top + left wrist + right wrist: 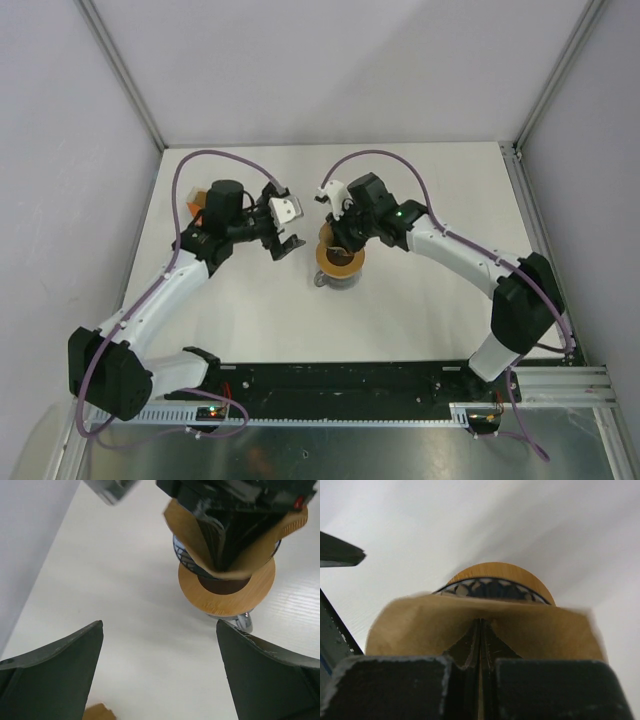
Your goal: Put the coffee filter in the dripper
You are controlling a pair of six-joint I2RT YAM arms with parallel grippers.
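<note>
The coffee filter (420, 625), a light-brown paper, spreads to both sides of my right gripper (482, 625). The jaws are pressed together and the paper puckers into their tips. Just beyond and below lies the dripper (490, 587), its blue ribbed rim on a wooden ring (495, 570). In the left wrist view the coffee filter (190, 535) hangs around the right fingers (230, 535), its lower end inside the dripper (185, 560) over the ring (225, 597). In the top view the right gripper (340, 240) is over the ring (338, 262). My left gripper (285, 228) stands open to the left, holding nothing.
A grey mug's handle (245, 622) shows under the ring, and again in the top view (322, 283). An orange holder (195, 205) sits behind the left arm at the table's left edge. White walls and metal posts enclose the table.
</note>
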